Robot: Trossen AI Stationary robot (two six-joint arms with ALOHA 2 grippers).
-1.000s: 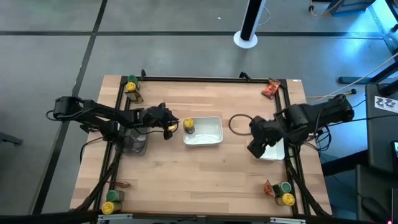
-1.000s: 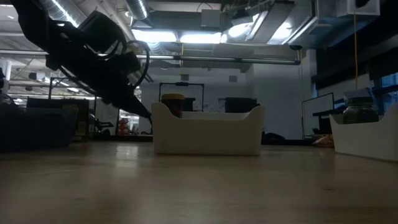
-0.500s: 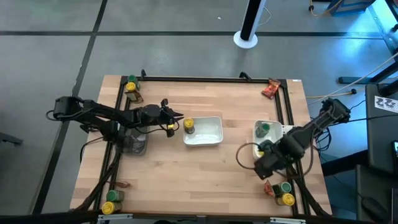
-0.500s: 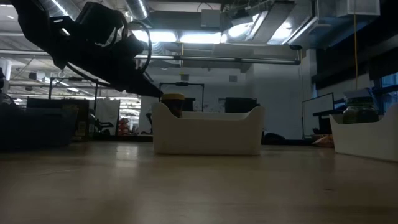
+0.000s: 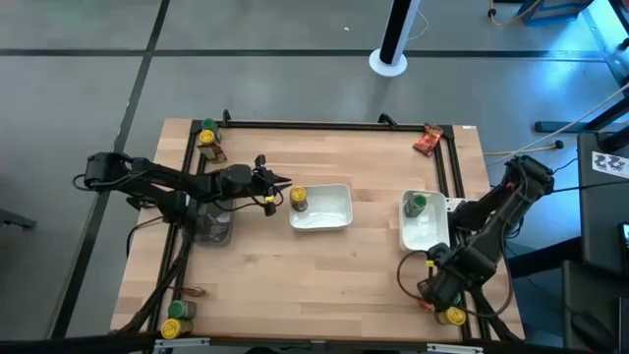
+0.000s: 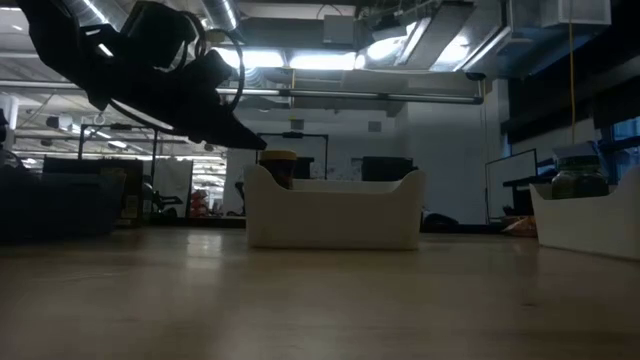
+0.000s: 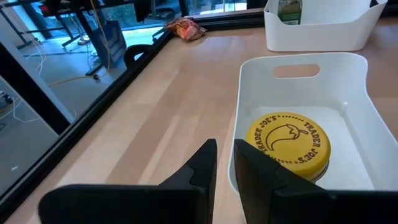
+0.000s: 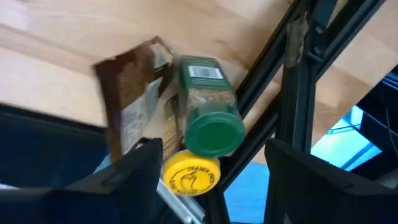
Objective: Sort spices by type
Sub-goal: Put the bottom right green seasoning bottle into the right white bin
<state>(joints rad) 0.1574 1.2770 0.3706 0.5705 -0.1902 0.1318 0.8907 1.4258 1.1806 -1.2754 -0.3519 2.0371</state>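
The right wrist view alone shows the right gripper (image 8: 205, 180) spread wide over a green-lidded jar (image 8: 208, 109), yellow-lidded jar (image 8: 189, 176) and packet (image 8: 134, 102). The left gripper (image 7: 225, 158), fingers nearly closed and empty, hovers above the middle tray's (image 5: 334, 218) rim beside its yellow-lidded spice jar (image 7: 288, 143). Since a second ago, the right gripper has left the right tray (image 5: 425, 234) for this corner cluster.

Four yellow-lidded jars (image 5: 299, 199), four green-lidded jars (image 5: 418, 205), three red-orange packets (image 5: 428, 141), two white trays (image 5: 334, 220).
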